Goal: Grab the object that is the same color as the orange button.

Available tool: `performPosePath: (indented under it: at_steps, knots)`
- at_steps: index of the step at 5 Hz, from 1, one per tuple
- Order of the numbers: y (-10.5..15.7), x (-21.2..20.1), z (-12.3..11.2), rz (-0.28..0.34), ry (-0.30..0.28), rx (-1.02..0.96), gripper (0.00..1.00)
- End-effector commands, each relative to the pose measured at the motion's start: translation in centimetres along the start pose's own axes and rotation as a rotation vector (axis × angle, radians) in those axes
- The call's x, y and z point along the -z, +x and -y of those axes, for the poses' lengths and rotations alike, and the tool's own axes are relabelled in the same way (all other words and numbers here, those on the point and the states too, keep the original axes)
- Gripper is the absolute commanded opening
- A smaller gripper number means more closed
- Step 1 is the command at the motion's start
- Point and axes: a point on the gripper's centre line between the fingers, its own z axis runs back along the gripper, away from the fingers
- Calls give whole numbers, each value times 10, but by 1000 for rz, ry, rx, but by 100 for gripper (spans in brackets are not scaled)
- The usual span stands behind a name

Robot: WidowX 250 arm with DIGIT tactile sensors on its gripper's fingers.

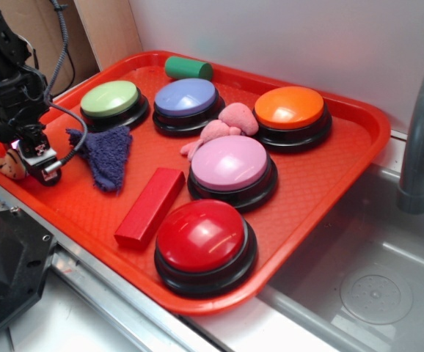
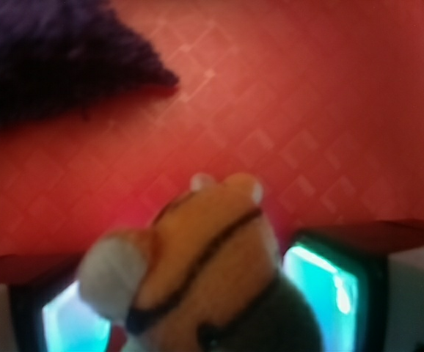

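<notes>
One gripper (image 1: 23, 158) low (clasping plush tiger (image 2: 197, 264)).

Orange tiger toy (image 2: 197, 257) with black stripes, white patches; orange button (image 1: 290, 107) glossy on black base; red tray (image 1: 329, 183); purple cloth (image 1: 103, 152) at nine o'clock; pink plush (image 1: 227, 125).

— Finish on the orange button (image 1: 290, 107)?
— Glossy plastic dome, black base; same shine on the red button (image 1: 202, 236), nearest the front edge, well apart from the orange one.
— And the tray (image 1: 315, 192) beneath?
— Hard red plastic; fine diamond texture, matt up close.
— Soft things?
— Fuzzy plush on the tiger toy (image 2: 197, 271), orange with dark stitched stripes; nubby purple cloth (image 1: 103, 152), far left of the orange button; pink plush lump (image 1: 223, 126) just beside it.
— Beyond the tray?
— Brushed grey metal sink (image 1: 377, 271); dull sheen.
</notes>
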Motion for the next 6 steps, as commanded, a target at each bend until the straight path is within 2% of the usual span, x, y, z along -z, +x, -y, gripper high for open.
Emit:
performPosePath:
  at_steps: [1, 2, 3, 4, 5, 6]
  knots:
    - [-4, -22, -3, 10, -17, -103, 0]
    - [-1, -49, 6, -24, -3, -168, 0]
    - [8, -92, 26, 1, -26, -209, 0]
    - [24, -126, 63, 20, -72, -90, 0]
    - [34, -151, 101, 37, -68, 37, 0]
    - [36, -151, 117, 102, -52, 30, 0]
